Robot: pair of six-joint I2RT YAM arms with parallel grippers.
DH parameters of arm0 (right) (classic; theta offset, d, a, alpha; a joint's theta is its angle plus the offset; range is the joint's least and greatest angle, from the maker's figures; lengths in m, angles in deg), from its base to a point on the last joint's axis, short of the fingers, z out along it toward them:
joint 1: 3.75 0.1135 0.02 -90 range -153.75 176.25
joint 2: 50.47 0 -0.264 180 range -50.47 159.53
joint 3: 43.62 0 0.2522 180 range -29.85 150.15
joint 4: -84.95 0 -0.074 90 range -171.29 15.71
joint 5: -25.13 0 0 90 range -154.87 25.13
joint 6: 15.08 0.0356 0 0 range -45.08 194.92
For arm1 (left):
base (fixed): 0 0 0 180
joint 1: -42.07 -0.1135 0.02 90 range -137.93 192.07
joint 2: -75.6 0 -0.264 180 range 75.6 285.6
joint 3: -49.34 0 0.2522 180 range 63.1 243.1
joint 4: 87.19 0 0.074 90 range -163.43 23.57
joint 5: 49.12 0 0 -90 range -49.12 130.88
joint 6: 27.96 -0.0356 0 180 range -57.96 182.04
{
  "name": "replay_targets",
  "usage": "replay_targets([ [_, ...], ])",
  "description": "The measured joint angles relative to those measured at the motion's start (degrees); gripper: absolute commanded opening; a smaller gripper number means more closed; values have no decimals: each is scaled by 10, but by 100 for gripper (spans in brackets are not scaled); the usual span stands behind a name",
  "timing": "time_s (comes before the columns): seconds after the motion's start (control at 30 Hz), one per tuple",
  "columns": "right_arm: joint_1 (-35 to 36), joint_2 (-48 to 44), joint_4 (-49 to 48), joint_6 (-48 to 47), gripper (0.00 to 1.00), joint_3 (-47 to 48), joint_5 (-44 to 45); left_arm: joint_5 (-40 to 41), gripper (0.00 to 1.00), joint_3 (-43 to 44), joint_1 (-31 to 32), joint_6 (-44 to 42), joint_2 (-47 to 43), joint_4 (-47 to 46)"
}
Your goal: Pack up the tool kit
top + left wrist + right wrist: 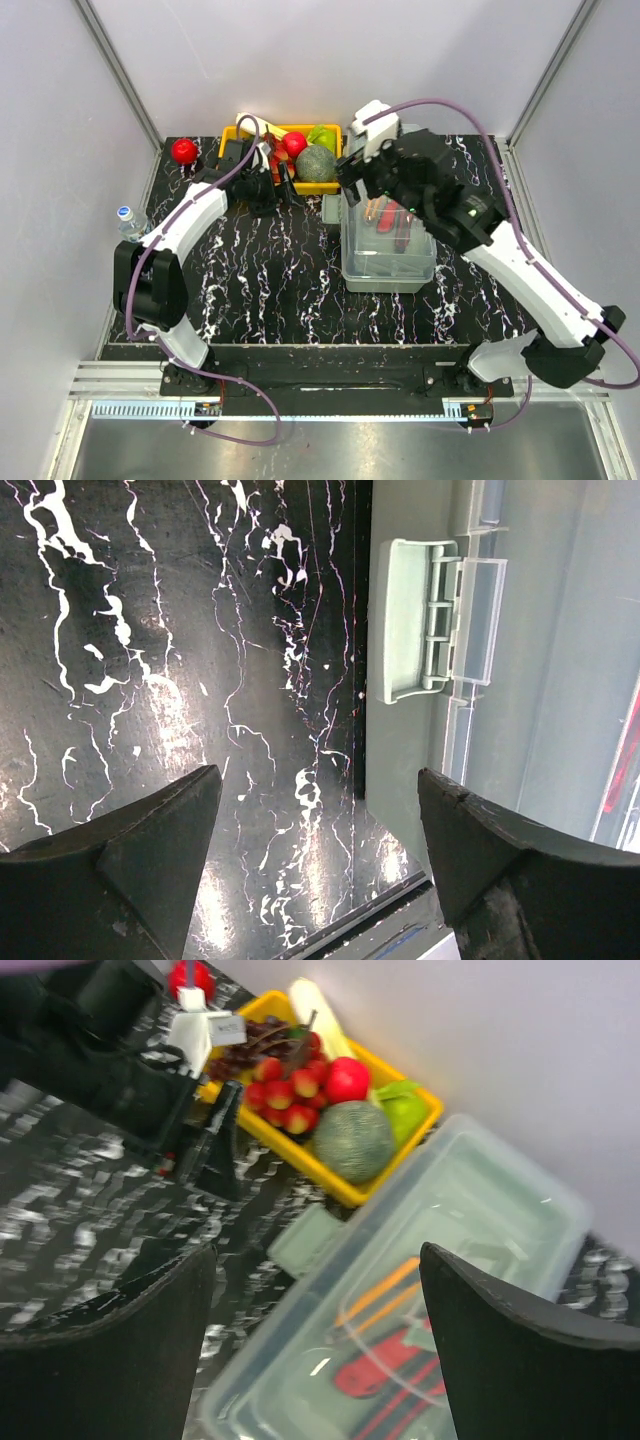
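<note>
While red and orange tools (385, 1370) are seen inside the toolbox (388, 250), set toward three o'clock on the desk (270, 290), its latch (410, 620) is judged unfastened. The left claw (318, 778) and right claw (318, 1250) are spread, nothing held.

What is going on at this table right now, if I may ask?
Two robot arms are packing a tool kit. The right gripper hovers open above the toolbox, and red and orange-handled tools lie inside it. The left gripper hangs open over the table beside the box's latch, holding nothing. A tray of fruit sits to the left of the box.
</note>
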Motion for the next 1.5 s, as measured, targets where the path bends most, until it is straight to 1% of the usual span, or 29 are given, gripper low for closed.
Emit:
replay_targets([
  [0.07, -43, -19, -4, 66, 89, -16, -73, -2, 85, -9, -2, 6, 0, -9],
  [0.27, -156, -74, -36, 205, 89, -59, -203, 6, 86, -40, -4, 43, 2, -53],
  [0.43, -312, -95, -73, 324, 89, -103, -263, 23, 85, -85, -4, 90, 4, -117],
  [0.57, -426, -94, -96, 400, 89, -160, -344, 41, 86, -118, -5, 130, 13, -184],
  [0.6, -441, -94, -96, 410, 89, -169, -357, 48, 86, -134, -5, 142, 14, -214],
  [0.63, -457, -94, -97, 422, 89, -180, -378, 50, 87, -137, -5, 146, 14, -219],
  [0.83, -500, -98, -120, 469, 88, -216, -445, 58, 93, -189, -5, 200, 24, -339],
  [0.97, -539, -113, -123, 486, 88, -254, -434, 50, 96, -207, -5, 240, 56, -426],
  [1.07, -548, -120, -123, 490, 88, -268, -424, 36, 97, -218, -3, 281, 90, -493],
  [1.1, -548, -120, -123, 492, 88, -272, -422, 31, 96, -222, -1, 296, 101, -514],
  [1.17, -548, -121, -123, 494, 88, -279, -416, 27, 85, -225, 3, 320, 116, -534],
  [1.2, -548, -121, -123, 494, 88, -284, -413, 28, 82, -226, 7, 332, 122, -539],
  [1.23, -548, -121, -123, 495, 88, -288, -409, 29, 74, -226, 12, 346, 125, -543],
  [1.27, -548, -121, -123, 495, 88, -291, -405, 30, 68, -226, 18, 358, 127, -545],
  [1.33, -548, -121, -121, 496, 87, -295, -399, 31, 62, -226, 31, 376, 129, -551],
  [1.5, -548, -120, -120, 499, 87, -296, -398, 45, 55, -204, 57, 408, 151, -545],
])
